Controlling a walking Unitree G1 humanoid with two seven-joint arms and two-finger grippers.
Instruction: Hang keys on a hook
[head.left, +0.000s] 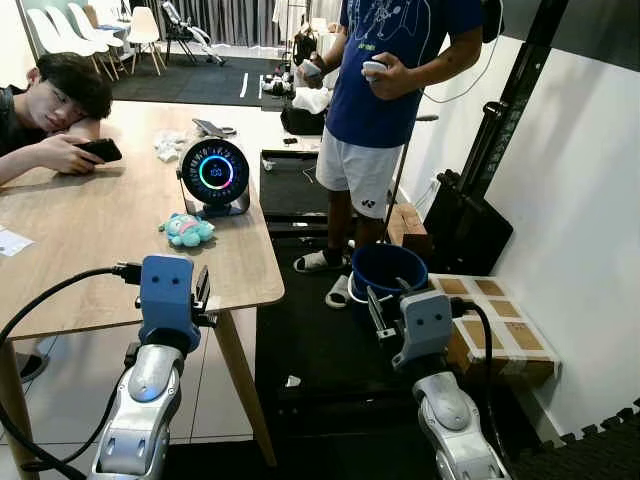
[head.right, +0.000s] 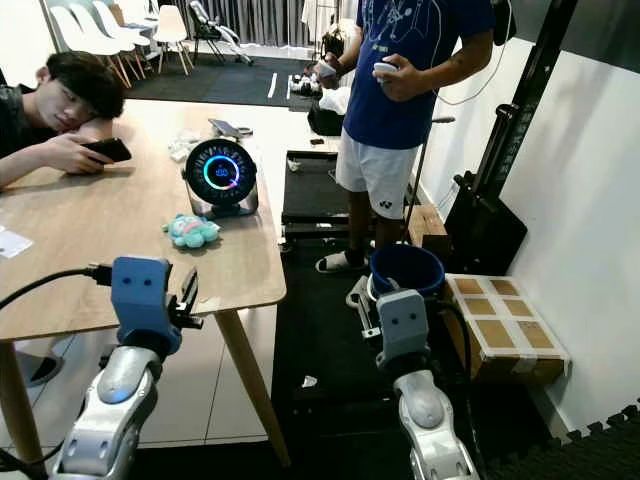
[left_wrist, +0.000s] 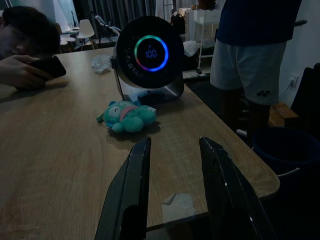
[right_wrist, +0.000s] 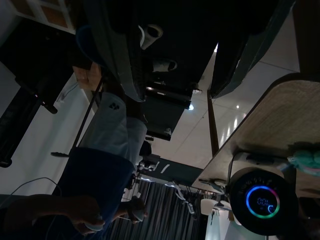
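Teal plush toy (head.left: 187, 230) lies on light wooden table (head.left: 90, 235) near round black glowing-ring fan (head.left: 213, 173). Left gripper (left_wrist: 172, 187) at table edge, jaws apart, empty. Right gripper (head.left: 385, 305) near blue bucket (head.left: 388, 268), jaws apart.

two people (head.left: 385, 90), one plush toy (head.left: 187, 230), one bucket (head.left: 388, 270)

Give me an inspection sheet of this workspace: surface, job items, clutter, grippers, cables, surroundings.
Surface: wooden table, near corner ahead of the left arm.
Job's things: nothing seen; no keys or hook made out.
Clutter: round fan with lit ring display, teal plush toy in front of it, taped paper scrap at the table edge.
Grippers: left gripper open, empty, at the table edge; right gripper open, empty, over the dark floor.
Cables: black cable to the left wrist.
Surroundings: person seated with phone, person standing, blue bucket, cardboard box.
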